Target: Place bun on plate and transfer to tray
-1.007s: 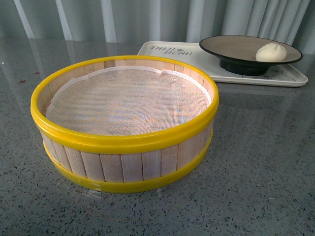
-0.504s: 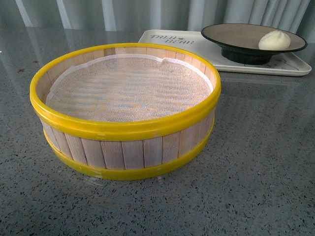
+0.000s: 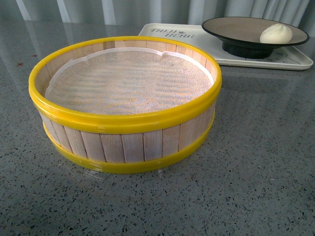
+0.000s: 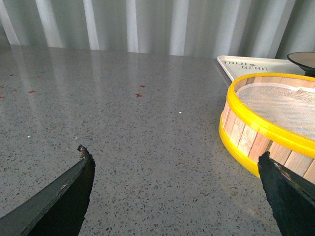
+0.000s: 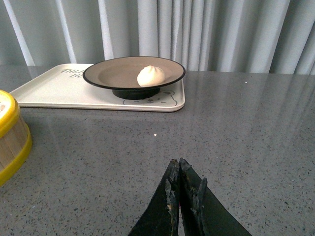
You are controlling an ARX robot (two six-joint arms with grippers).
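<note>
The white bun (image 3: 276,33) lies on the black-rimmed plate (image 3: 236,28), which stands on the cream tray (image 3: 206,49) at the back right. In the right wrist view the bun (image 5: 150,75) sits right of centre in the plate (image 5: 106,73) on the tray (image 5: 59,91). My right gripper (image 5: 178,162) is shut and empty above bare table, well short of the tray. My left gripper (image 4: 173,155) is open and empty over bare table beside the steamer basket. Neither gripper shows in the front view.
A yellow-rimmed wooden steamer basket (image 3: 125,105) with white cloth lining stands in the middle near the front; it shows in the left wrist view (image 4: 266,128) and at the edge of the right wrist view (image 5: 10,137). Grey speckled table (image 3: 266,147); curtain behind.
The front view has shifted: basket, tray and plate all sit higher in the frame now. The bun stays on the plate on the tray.
</note>
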